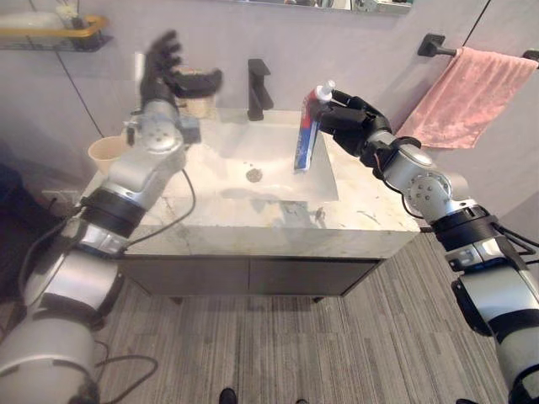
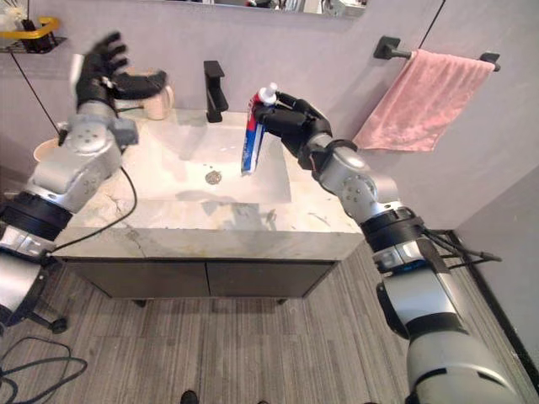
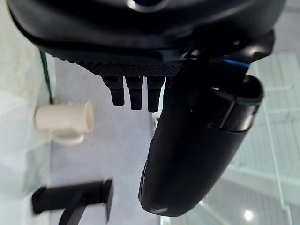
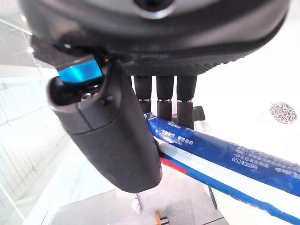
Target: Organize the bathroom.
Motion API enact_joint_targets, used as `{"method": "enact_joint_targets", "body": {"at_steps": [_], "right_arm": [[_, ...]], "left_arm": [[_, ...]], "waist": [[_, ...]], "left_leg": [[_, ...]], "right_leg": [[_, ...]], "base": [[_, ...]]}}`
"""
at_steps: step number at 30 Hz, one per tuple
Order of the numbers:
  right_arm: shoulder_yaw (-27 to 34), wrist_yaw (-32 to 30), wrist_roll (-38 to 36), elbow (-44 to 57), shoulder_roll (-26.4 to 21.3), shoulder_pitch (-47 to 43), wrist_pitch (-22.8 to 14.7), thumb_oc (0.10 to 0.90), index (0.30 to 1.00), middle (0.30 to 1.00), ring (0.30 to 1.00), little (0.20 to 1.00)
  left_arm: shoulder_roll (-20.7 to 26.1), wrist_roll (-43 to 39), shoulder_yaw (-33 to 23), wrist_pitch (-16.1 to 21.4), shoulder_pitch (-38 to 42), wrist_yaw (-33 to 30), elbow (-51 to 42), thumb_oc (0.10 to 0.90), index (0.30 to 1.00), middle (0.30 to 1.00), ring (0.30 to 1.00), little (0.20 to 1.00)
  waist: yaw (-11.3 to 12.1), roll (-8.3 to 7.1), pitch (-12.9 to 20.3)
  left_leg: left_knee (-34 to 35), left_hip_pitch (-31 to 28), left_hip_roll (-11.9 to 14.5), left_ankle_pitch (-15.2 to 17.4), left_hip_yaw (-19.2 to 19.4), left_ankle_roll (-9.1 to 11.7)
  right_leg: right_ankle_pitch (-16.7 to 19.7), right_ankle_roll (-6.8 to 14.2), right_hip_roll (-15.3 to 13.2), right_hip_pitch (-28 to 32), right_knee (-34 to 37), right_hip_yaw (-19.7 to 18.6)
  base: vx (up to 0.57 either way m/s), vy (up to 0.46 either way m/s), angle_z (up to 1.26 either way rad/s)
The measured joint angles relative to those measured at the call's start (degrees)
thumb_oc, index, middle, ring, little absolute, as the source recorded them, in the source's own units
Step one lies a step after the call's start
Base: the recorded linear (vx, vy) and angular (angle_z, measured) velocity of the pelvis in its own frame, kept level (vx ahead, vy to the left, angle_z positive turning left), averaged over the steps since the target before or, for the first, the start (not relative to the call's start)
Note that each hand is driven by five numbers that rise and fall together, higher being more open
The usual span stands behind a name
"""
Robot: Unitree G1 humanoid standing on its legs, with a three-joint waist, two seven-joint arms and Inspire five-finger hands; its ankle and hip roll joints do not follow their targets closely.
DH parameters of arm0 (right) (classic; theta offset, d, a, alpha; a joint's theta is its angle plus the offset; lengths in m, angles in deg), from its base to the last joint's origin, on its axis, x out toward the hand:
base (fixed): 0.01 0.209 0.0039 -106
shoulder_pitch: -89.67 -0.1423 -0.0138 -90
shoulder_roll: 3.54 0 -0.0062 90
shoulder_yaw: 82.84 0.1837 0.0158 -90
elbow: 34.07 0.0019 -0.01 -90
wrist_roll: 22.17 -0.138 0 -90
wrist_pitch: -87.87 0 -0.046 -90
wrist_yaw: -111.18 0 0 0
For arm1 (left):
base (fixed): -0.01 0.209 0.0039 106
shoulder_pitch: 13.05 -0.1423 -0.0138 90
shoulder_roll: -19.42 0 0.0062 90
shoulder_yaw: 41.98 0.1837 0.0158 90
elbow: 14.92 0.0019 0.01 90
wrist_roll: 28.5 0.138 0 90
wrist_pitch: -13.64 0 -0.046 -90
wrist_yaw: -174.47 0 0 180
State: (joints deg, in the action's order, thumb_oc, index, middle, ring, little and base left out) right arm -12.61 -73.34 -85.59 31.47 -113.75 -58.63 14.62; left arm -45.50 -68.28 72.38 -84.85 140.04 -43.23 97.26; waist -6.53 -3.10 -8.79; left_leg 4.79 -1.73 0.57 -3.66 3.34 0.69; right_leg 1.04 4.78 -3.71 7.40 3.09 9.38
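The right robot hand [image 1: 349, 118] is clenched around the upper end of a blue, white and red toothpaste tube [image 1: 307, 135], just below its white cap. The tube hangs cap-up and nearly upright over the right half of the sink basin [image 1: 278, 189], above the drain [image 1: 254, 175] and clear of the marble surface [image 1: 370, 220]. In the right wrist view the fingers [image 4: 165, 101] wrap one side of the tube and the thumb closes on the other.

The left robot hand [image 1: 164, 71] is raised near the back left corner of the surface, fingers spread and relaxed, holding nothing. A cream cup [image 3: 65, 122] stands against the wall just past it, beside the black faucet [image 1: 257, 88]. Another cup [image 1: 105, 154] sits at the left edge.

The tube looks light and soft-walled, so a hard squeeze would dent it and might push paste toward the cap. Its glossy skin could slip through a loose grip. The stiff shoulder under the cap seems the safest hold, and that is about where the fingers sit. If the tube is meant for one of the cups, it should go in tail first.
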Motion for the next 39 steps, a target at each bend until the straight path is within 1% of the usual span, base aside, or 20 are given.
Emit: {"method": "enact_joint_targets", "body": {"at_steps": [3,8,13,15,16,17,18,19,20,23,25,26,27,28,29,30,33,35,38,39], "right_arm": [[0.0,-0.7,0.0,0.0,0.0,0.0,0.0,0.400,0.300,0.300,0.300,0.300],[0.0,-1.1,0.0,0.1,0.0,0.0,0.0,0.400,0.300,0.300,0.300,0.300],[1.3,-1.1,0.0,0.1,-0.1,0.1,0.9,0.400,0.300,0.300,0.300,0.300],[1.5,-1.1,0.0,0.2,-1.4,0.1,1.5,0.400,0.300,0.300,0.300,0.300],[1.7,-1.2,0.0,0.3,-2.9,0.2,1.7,0.400,0.300,0.300,0.300,0.300],[2.0,-1.3,0.0,0.4,-3.4,0.4,1.8,0.400,0.300,0.300,0.300,0.300],[3.9,-2.1,0.0,1.4,-4.4,1.7,1.9,0.400,0.300,0.300,0.300,0.300],[5.3,-2.5,0.0,2.3,-4.7,2.5,2.0,0.400,0.300,0.300,0.300,0.300],[7.5,-3.0,0.0,3.7,-4.9,3.8,2.0,0.400,0.300,0.300,0.300,0.300],[10.6,-4.4,0.0,7.1,-7.0,7.2,2.0,0.400,0.300,0.300,0.300,0.300],[12.0,-4.9,0.1,7.7,-8.0,9.3,2.0,0.400,0.300,0.300,0.300,0.300],[12.5,-4.9,0.0,7.8,-8.0,10.7,2.0,0.400,0.300,0.300,0.300,0.300],[12.7,-4.8,0.0,8.0,-8.1,11.2,2.0,0.400,0.300,0.300,0.300,0.300],[13.0,-5.0,0.1,8.4,-8.0,11.6,2.0,0.400,0.300,0.300,0.300,0.300],[13.4,-5.2,0.2,9.1,-8.1,11.8,2.0,0.400,0.300,0.300,0.300,0.300],[14.0,-5.4,0.2,10.0,-8.1,12.8,2.0,0.400,0.300,0.300,0.300,0.300],[14.0,-5.7,0.2,11.2,-8.1,14.2,2.0,0.400,0.300,0.300,0.300,0.300],[14.0,-5.6,0.2,12.6,-8.1,14.8,2.1,0.400,0.300,0.300,0.300,0.300],[14.0,-5.5,0.2,13.3,-8.1,14.8,2.1,0.400,0.300,0.300,0.300,0.300],[14.1,-5.1,0.2,13.4,-8.2,14.8,2.1,0.400,0.300,0.300,0.300,0.300]], "left_arm": [[0.5,2.0,-2.8,1.2,0.0,-3.0,0.0,0.800,0.900,0.900,0.900,0.900],[2.4,6.0,-3.5,2.5,0.0,-6.2,0.0,0.800,0.900,0.900,0.900,0.900],[4.9,13.2,-7.6,2.5,0.0,-14.9,-0.4,0.800,0.900,0.900,0.900,0.900],[5.0,13.8,-11.8,2.2,0.0,-20.6,-0.4,0.800,0.900,0.900,0.900,0.900],[5.0,13.8,-15.6,1.7,-0.1,-24.9,-0.4,0.800,0.900,0.900,0.900,0.900],[5.0,13.8,-17.1,1.2,-0.1,-26.6,-0.4,0.800,0.900,0.900,0.900,0.900],[6.0,13.6,-20.8,-0.5,-1.1,-29.7,-1.0,0.800,0.900,0.900,0.900,0.900],[7.1,13.6,-22.6,-1.0,-2.6,-30.3,-1.7,0.800,0.900,0.900,0.900,0.900],[8.5,13.6,-27.4,-2.3,-5.7,-31.8,-2.7,0.800,0.900,0.900,0.900,0.900],[9.0,12.9,-34.7,-5.4,-12.0,-34.8,-2.6,0.800,0.900,0.900,0.900,0.900],[8.7,12.2,-38.0,-7.6,-16.5,-35.9,-1.6,0.800,0.900,0.900,0.900,0.900],[8.7,12.1,-39.0,-9.4,-20.0,-35.5,-0.8,0.800,0.900,0.900,0.900,0.900],[8.7,12.1,-39.0,-9.9,-21.9,-35.2,0.4,0.800,0.900,0.900,0.900,0.900],[8.2,11.3,-40.0,-11.5,-25.0,-34.3,3.8,0.800,0.900,0.900,0.900,0.900],[7.6,10.5,-40.9,-12.4,-26.4,-32.4,5.8,0.800,0.900,0.900,0.900,0.900],[5.8,10.4,-41.5,-14.4,-29.8,-29.5,7.3,0.800,0.900,0.900,0.900,0.900],[3.7,11.4,-40.8,-16.0,-35.1,-19.8,13.8,0.800,0.900,0.900,0.900,0.900],[1.2,13.1,-38.4,-15.6,-41.0,-13.0,17.1,0.800,0.900,0.900,0.900,0.900],[-3.7,12.9,-38.0,-14.9,-45.9,-8.0,20.6,0.800,0.900,0.900,0.900,0.900],[-6.5,13.1,-36.9,-12.7,-48.2,-6.0,23.1,0.800,0.900,0.900,0.900,0.900]], "waist": [[0.1,0.00,0.0],[0.3,-0.02,0.0],[0.2,-0.06,0.0],[0.2,-0.06,0.0],[0.2,-0.06,0.0],[0.3,-0.07,0.0],[0.5,-0.09,0.0],[0.6,-0.09,0.0],[0.7,-0.08,0.0],[1.4,-0.08,0.0],[1.9,-0.01,-0.1],[2.1,0.29,-0.2],[2.1,0.32,-0.2],[2.2,-0.59,0.1],[2.1,-1.64,-0.1],[2.0,-1.48,-0.1],[3.4,-1.56,-0.1],[3.6,-1.64,-0.1],[3.6,-1.93,-0.1],[3.5,-1.95,0.0]], "left_leg": [[0.0,0.0,0.0,-0.1,-0.8,-0.1],[0.0,-0.1,-0.1,-0.1,-1.5,-0.1],[0.0,0.1,-0.1,-0.1,-1.5,-0.1],[0.0,0.2,-0.1,-0.1,-1.7,-0.1],[0.0,0.3,-0.1,-0.1,-2.0,-0.1],[0.0,0.3,0.0,-0.1,-2.1,-0.1],[0.0,0.3,0.0,-0.1,-2.5,-0.1],[0.0,0.3,0.0,-0.1,-2.6,-0.1],[0.0,0.3,0.0,-0.1,-2.8,-0.1],[0.0,0.2,0.1,-0.1,-3.8,-0.1],[0.0,0.0,0.7,-0.4,-4.8,-0.6],[-0.1,-0.2,1.5,-0.8,-6.0,-1.1],[-0.1,-0.2,1.6,-0.8,-6.4,-1.1],[-0.1,0.4,0.5,-0.8,-6.6,-0.9],[0.0,0.4,-0.9,-0.7,-7.4,-0.6],[0.0,0.3,-1.3,-0.7,-8.4,-0.4],[0.0,0.4,-0.8,-0.8,-8.5,0.3],[0.0,0.7,-0.9,-0.8,-8.6,0.7],[0.0,0.8,-1.2,-0.8,-8.6,0.7],[0.0,0.7,-1.4,-0.8,-8.4,0.6]], "right_leg": [[0.0,0.0,0.0,0.5,-0.1,0.0],[0.0,0.0,0.0,0.8,-0.1,-0.2],[0.0,0.0,0.0,0.8,0.0,-0.2],[0.0,0.0,0.1,0.8,0.1,-0.1],[0.0,0.0,0.1,0.9,0.1,0.0],[0.0,0.0,0.2,0.9,0.1,0.0],[0.0,0.0,0.3,1.2,0.0,0.0],[0.0,0.0,0.3,1.2,0.0,0.0],[0.0,0.0,0.3,1.3,0.0,0.1],[0.0,0.0,0.5,1.8,-0.3,0.1],[-0.8,0.5,1.0,0.6,-3.4,0.0],[-4.0,1.2,1.4,-1.8,-7.3,-0.3],[-5.9,1.2,1.8,-2.0,-5.8,-1.4],[-3.1,2.1,2.0,-1.5,1.9,-3.2],[0.9,1.4,1.2,-1.9,1.6,-3.2],[0.2,0.0,0.9,-1.3,1.6,-2.5],[0.3,0.0,1.1,-1.3,1.6,-2.2],[0.3,0.0,1.3,-1.4,1.6,-2.0],[0.3,0.1,1.0,-1.4,1.6,-2.1],[0.4,0.1,0.8,-1.4,1.6,-2.2]], "base": [[0.00,-0.002,0.18],[0.00,-0.002,0.09],[0.00,0.000,0.00],[0.00,0.000,0.04],[-0.01,0.003,0.09],[-0.02,0.003,0.16],[-0.02,0.004,0.12],[-0.04,0.006,0.13],[-0.03,0.006,0.08],[-0.03,0.003,0.21],[-0.06,0.009,0.25],[-0.07,0.020,0.23],[-0.08,0.026,0.37],[-0.05,0.019,0.42],[-0.06,0.023,0.58],[-0.04,0.015,0.43],[-0.05,0.018,0.13],[-0.06,0.019,0.07],[-0.06,0.016,0.00],[-0.05,0.023,-0.03]]}}
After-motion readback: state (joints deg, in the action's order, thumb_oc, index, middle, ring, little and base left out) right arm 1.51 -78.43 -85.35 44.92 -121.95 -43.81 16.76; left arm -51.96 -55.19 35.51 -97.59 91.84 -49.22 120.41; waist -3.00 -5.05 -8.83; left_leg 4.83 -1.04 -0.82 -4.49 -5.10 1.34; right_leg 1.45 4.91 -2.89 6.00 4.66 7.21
